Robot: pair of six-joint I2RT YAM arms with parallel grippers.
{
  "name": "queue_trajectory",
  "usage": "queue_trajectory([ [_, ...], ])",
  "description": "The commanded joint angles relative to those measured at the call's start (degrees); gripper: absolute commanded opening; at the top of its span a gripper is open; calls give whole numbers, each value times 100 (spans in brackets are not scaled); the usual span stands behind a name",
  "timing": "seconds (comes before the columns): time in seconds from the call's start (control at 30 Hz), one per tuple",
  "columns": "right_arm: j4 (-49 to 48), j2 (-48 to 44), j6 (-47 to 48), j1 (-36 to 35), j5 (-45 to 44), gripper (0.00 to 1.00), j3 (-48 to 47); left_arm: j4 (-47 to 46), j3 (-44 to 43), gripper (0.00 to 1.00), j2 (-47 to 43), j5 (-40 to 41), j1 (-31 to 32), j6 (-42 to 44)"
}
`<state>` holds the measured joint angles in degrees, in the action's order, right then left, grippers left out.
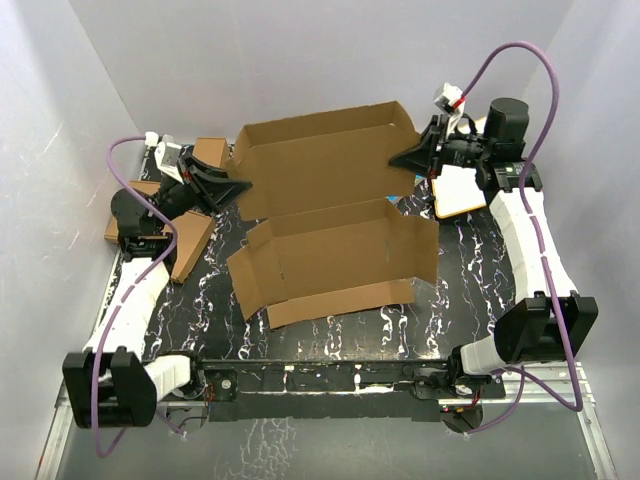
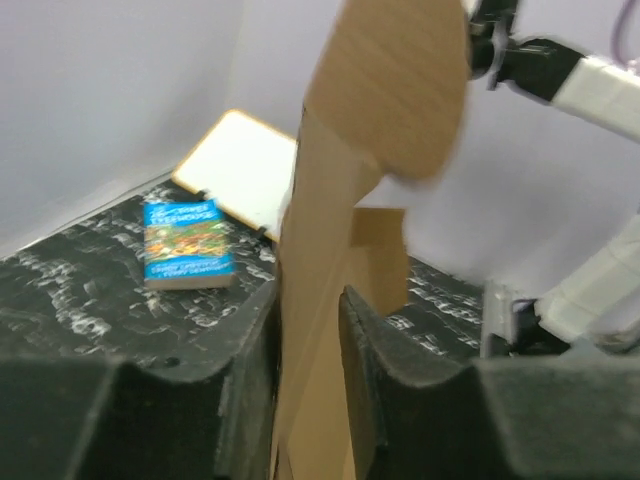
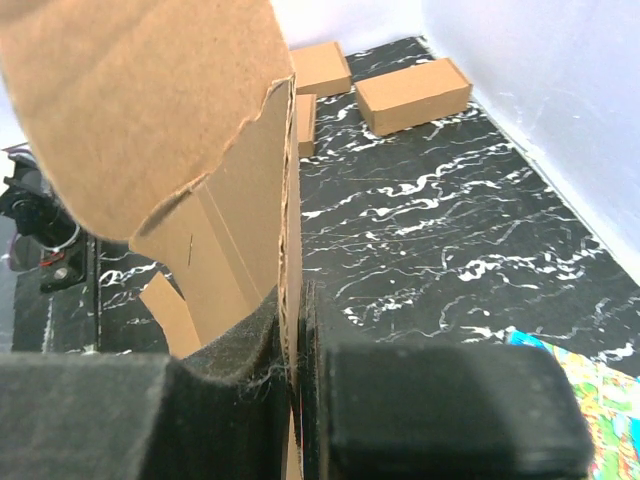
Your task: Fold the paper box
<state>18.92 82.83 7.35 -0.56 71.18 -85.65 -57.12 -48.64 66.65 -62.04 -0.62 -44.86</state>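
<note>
One paper box (image 1: 330, 230) lies centred on the bench (image 1: 470, 270), half open, its long axis left to right and its far panel raised. Of two end effectors, the right end effector (image 1: 400, 158) pinches its right flap. The left end effector (image 1: 240, 188) straddles the left flap; whether it grips, I cannot tell. Three small cardboard boxes (image 3: 412, 95) crowd the bench's left edge. One blue book (image 2: 185, 243) and one white pad (image 2: 240, 165) lie right. Bare bench shows nearside.

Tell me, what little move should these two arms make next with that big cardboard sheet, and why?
Probably tip the raised far panel a little toward the near half. The right end effector is clamped on one end of the paper box, the left end effector straddles the other end, and that panel stands up along its crease.
</note>
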Motion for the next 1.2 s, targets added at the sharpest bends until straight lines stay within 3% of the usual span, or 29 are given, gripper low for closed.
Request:
queue_trajectory([
  [0.0,-366,-247,-111,328,183,8,-181,3039,60,35,-926,1283,-36,2252],
  [0.2,-354,-217,-172,363,301,8,-263,4534,485,39,-1586,2516,-104,3041],
  [0.23,-350,-215,-173,361,308,8,-275,4626,589,34,-1641,2642,-105,3090],
  [0.3,-337,-206,-174,363,316,8,-290,4740,813,9,-1704,2987,-110,3182],
  [0.4,-338,-201,-183,363,326,8,-295,4715,989,0,-1543,2975,-113,3521],
  [0.6,-336,-219,-183,355,351,8,-282,4187,1052,0,-626,1899,-111,3730],
  [0.8,-336,-244,-187,359,382,8,-260,2091,1161,3,180,616,-111,2634],
  [0.9,-336,-266,-182,363,401,8,-243,1372,1245,8,339,207,-104,2231],
  [1.03,-339,-254,-184,363,438,8,-249,656,1495,23,346,-233,-36,2019],
  [1.17,-351,-232,-194,363,496,8,-246,469,1578,30,424,-331,170,2128],
])
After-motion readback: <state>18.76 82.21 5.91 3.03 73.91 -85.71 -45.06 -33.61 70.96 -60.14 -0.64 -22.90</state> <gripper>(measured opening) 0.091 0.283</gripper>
